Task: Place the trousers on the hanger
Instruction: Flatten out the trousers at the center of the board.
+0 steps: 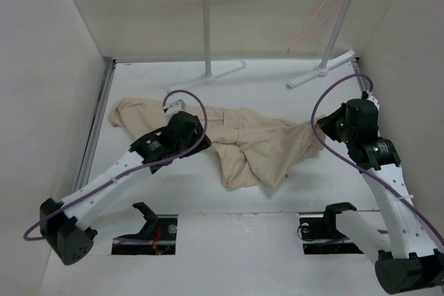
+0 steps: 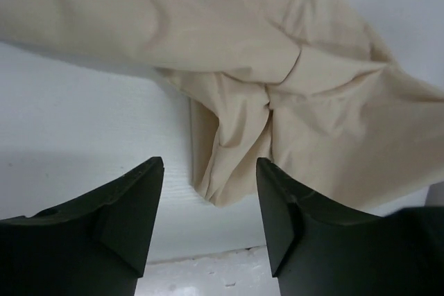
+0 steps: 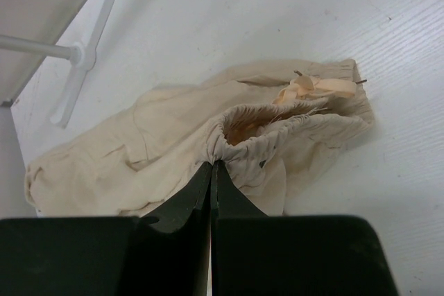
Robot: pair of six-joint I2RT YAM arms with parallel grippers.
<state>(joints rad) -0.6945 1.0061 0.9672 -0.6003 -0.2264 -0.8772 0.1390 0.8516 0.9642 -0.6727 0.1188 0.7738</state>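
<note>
- At 9 o'clock on the worktop (image 1: 277, 199), the left hand (image 2: 208, 164) hangs well above the trousers (image 1: 243, 147). Its two fingers are partly open and hold nothing. A bunch of folds lies just ahead of the gap.
- From 9 o'clock across to 3 o'clock, the trousers lie crumpled on the worktop. One end points at the left wall, and the waistband end lies on the right.
- At 3 o'clock, the right hand (image 3: 211, 166) has its fingers pressed tight together. The waistband bunches up right at the tips, so it looks like a small bit of cloth is pinched there.
- At 1 o'clock, far at the back, the pink hanger (image 1: 319, 15) hangs from the bar of the white rack (image 1: 207, 25). It is well apart from the trousers.
- I think the job now is to get a good hold before lifting.
- The left hand should go down and close on a thick fold, not scrape the worktop.
- Both hands should then lift slowly together, because the right pinch looks thin and could slip.
- The hanger is thin wire and may swing if bumped, so come at it gently.
</note>
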